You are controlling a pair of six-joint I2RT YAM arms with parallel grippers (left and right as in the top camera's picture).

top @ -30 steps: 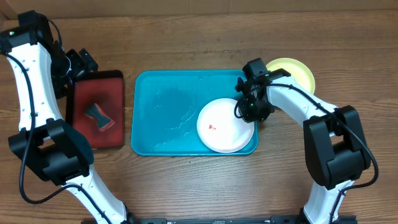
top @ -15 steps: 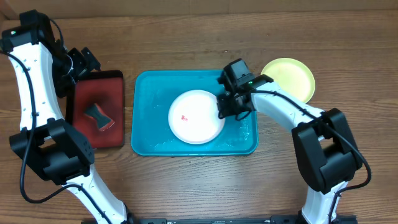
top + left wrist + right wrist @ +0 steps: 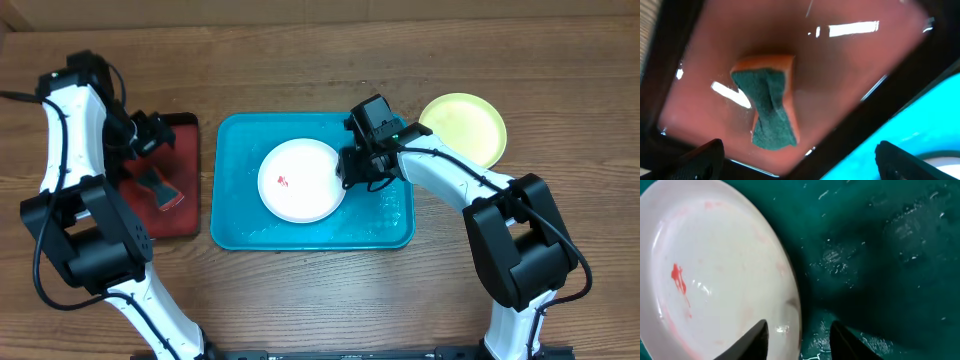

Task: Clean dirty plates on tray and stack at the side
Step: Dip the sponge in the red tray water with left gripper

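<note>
A white plate [image 3: 300,180] with a small red smear [image 3: 283,181] lies in the middle of the turquoise tray [image 3: 380,215]. My right gripper [image 3: 350,168] is at the plate's right rim. In the right wrist view its fingers straddle that rim, one over the white plate [image 3: 715,280] and one over the wet tray [image 3: 890,255], and the right gripper [image 3: 799,330] is open. A lime-green plate [image 3: 463,128] sits on the table to the right of the tray. My left gripper [image 3: 150,135] hovers open over the dark red tray.
The dark red, black-rimmed tray [image 3: 130,215] lies left of the turquoise one. An orange-and-green sponge [image 3: 160,188] sits on it, and the sponge [image 3: 767,100] shows ahead of my left gripper [image 3: 800,152]. Water streaks cover the turquoise tray floor.
My right gripper pulled the white plate left from the tray's right end to its middle, then opened. My left arm swung in over the red tray, toward the sponge.
</note>
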